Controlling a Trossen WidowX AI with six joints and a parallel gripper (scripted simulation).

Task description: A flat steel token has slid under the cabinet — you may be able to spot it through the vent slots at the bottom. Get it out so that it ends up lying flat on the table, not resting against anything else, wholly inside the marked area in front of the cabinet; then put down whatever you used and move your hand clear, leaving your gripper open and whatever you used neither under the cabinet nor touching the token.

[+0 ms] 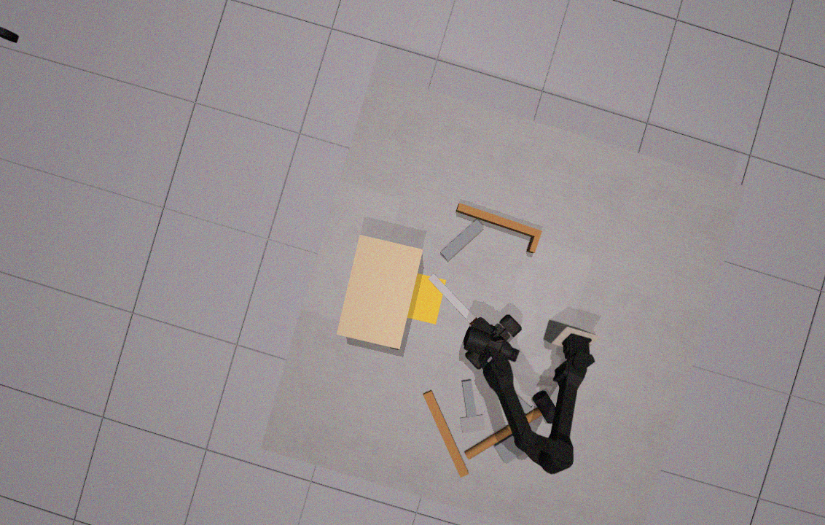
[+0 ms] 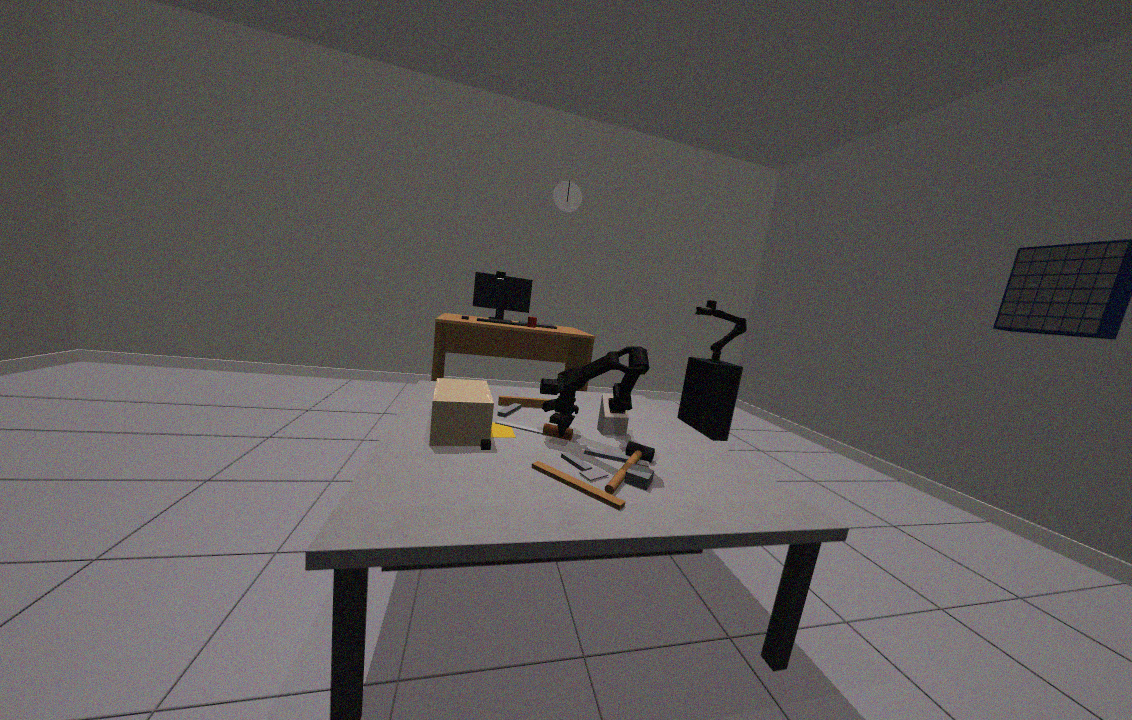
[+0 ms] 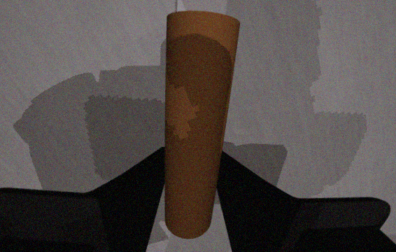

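My gripper (image 1: 479, 326) (image 2: 561, 428) (image 3: 191, 154) is shut on the round wooden handle (image 3: 199, 70) (image 2: 551, 430) of a tool with a long, thin, pale blade (image 1: 451, 300) (image 2: 519, 427). The blade points towards the cabinet (image 1: 380, 290) (image 2: 461, 416). Its tip is outside the cabinet, over the upper edge of the yellow marked area (image 1: 425, 310) (image 2: 505, 432) in the top view. Whether the blade touches the table cannot be told. The steel token is not visible in any view, and the vent slots cannot be made out.
An L-shaped wooden piece (image 1: 497, 220) and a grey bar (image 1: 461, 240) lie above the marked area in the top view. A wooden stick (image 1: 445, 434) (image 2: 577, 485), a grey T-shaped piece (image 1: 470, 422) and a mallet (image 1: 484, 445) (image 2: 623, 471) lie below. A small black object (image 2: 485, 444) is beside the cabinet.
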